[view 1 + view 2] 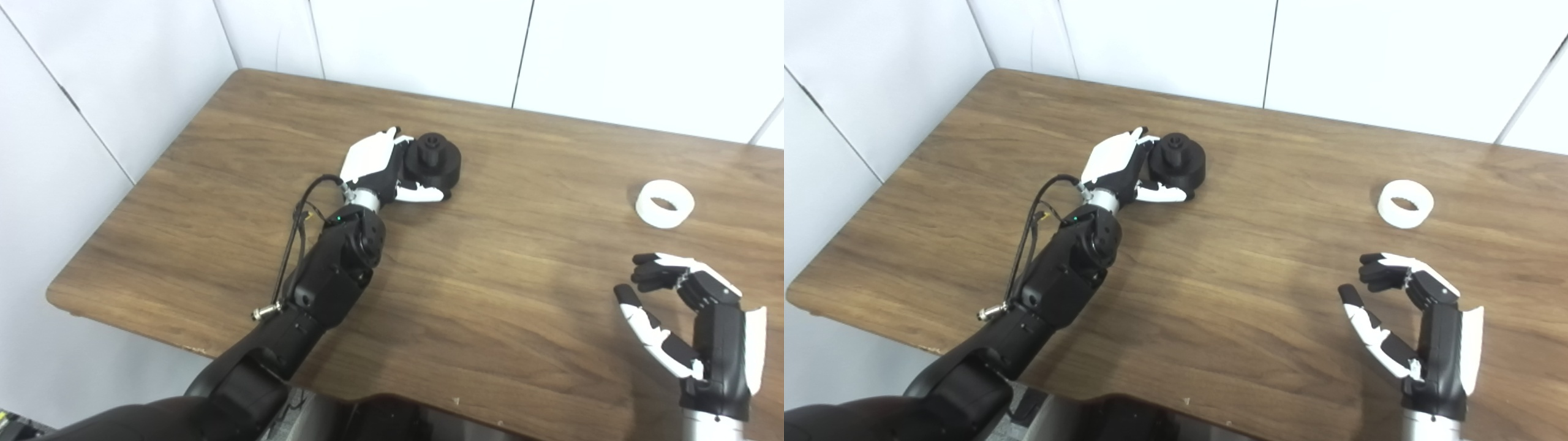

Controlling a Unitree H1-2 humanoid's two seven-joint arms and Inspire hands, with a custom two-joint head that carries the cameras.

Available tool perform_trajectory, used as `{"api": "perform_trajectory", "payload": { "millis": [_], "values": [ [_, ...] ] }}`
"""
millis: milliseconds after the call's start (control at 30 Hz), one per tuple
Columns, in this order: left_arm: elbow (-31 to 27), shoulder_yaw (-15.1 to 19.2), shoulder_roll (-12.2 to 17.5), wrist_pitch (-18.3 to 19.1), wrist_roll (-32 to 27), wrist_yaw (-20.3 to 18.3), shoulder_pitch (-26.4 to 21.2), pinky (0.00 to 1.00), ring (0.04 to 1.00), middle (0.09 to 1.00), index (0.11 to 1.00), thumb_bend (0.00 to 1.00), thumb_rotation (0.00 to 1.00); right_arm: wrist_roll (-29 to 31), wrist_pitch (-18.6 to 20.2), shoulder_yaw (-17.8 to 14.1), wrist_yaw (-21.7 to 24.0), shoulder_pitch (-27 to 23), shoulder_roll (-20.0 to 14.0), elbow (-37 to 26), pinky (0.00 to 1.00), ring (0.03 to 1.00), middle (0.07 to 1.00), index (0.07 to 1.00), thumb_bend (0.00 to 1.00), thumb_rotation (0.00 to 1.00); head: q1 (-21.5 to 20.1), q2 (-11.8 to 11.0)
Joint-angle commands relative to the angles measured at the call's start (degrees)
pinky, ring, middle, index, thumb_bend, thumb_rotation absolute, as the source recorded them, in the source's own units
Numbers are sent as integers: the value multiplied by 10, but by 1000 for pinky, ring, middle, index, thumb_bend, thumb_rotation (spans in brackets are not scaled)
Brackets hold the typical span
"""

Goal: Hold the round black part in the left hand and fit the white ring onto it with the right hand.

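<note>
On the far middle of the brown wood-grain surface (490,294), the round black plastic part (436,160), a thick disc with a narrower hub standing up from its top, sits flat while the left hand (380,168) closes around its near-left side. The white-backed fingers (367,153) curve against the far-left wall of the disc and the thumb (419,194) lies along the near edge, so the part is bracketed between them; whether the hold is already firm or only a loose wrap I cannot tell, and the part seems to rest on the surface rather than hang in the air. The hub points upward, which suits the task, since the ring has to come down over it. Well apart to the right lies the white plastic ring (665,204), flat with its hole facing up and nothing touching it. The right hand (686,318) hovers near the front right edge, short of the ring, with its fingers (658,269) curled but spread from the thumb (649,334), leaving a clear gap that holds nothing. That posture reads as a pre-shaped pinch, ready to straddle the ring's wall. By my judgement the holding half of the task is under way and the fitting half has not begun: the right hand needs to travel forward to the ring next.
</note>
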Motion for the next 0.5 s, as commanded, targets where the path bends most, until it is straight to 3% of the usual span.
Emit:
{"api": "perform_trajectory", "payload": {
  "millis": [0,467],
  "values": [
    [4,11,1,-27,-11,34,-28,980,1000,1000,733,963,466,-7,-14,-8,-7,28,45,-7,450,522,600,496,496,152,1,1],
    [39,32,-14,-94,-56,101,-25,1000,1000,994,613,859,309,-5,-9,-12,-4,31,44,-13,456,531,602,496,496,154,0,5]
  ]
}}
